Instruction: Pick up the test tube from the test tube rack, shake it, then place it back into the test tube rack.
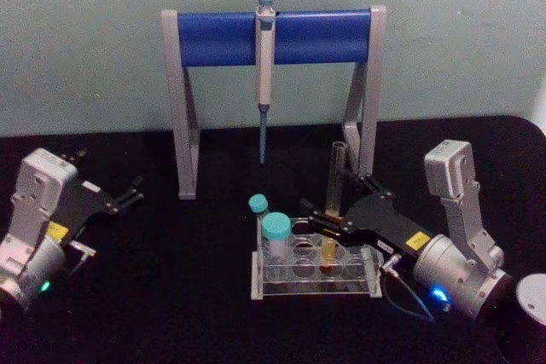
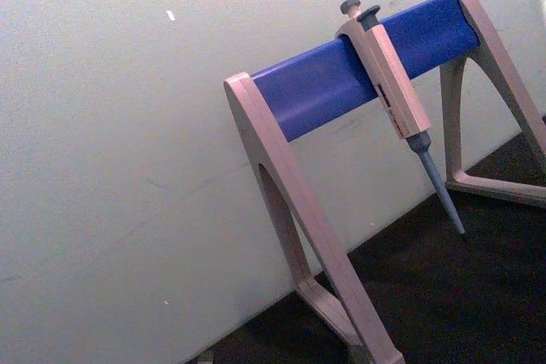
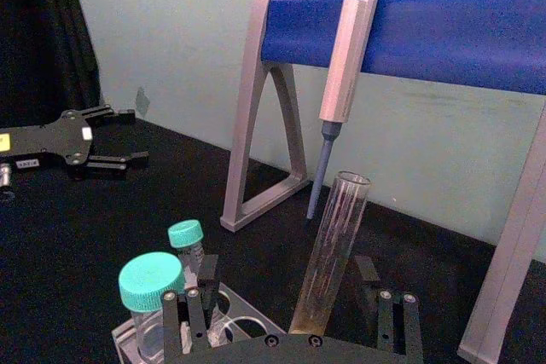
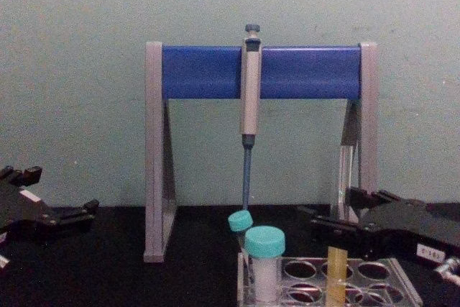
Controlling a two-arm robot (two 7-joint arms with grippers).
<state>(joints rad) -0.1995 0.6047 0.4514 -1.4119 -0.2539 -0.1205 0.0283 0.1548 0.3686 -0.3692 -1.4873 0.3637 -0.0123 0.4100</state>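
Black table (image 1: pixel 171 296), pale wall: tube seated in rack.
Right gripper (image 1: pixel 328 210) fingers wide around the test tube (image 1: pixel 334 178) in the test tube rack (image 1: pixel 368 263); left gripper (image 1: pixel 130 193) parked, open.

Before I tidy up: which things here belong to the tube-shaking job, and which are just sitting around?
Job:
test tube
test tube rack
right end effector, open around the tube

Sitting around:
two teal-capped vials
pipette
pipette stand
left end effector, parked

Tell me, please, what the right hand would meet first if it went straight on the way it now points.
Probably the test tube: the right hand is open, and the tube stands in the test tube rack between its fingers. Past it lie the capped vials, though depth is unclear.
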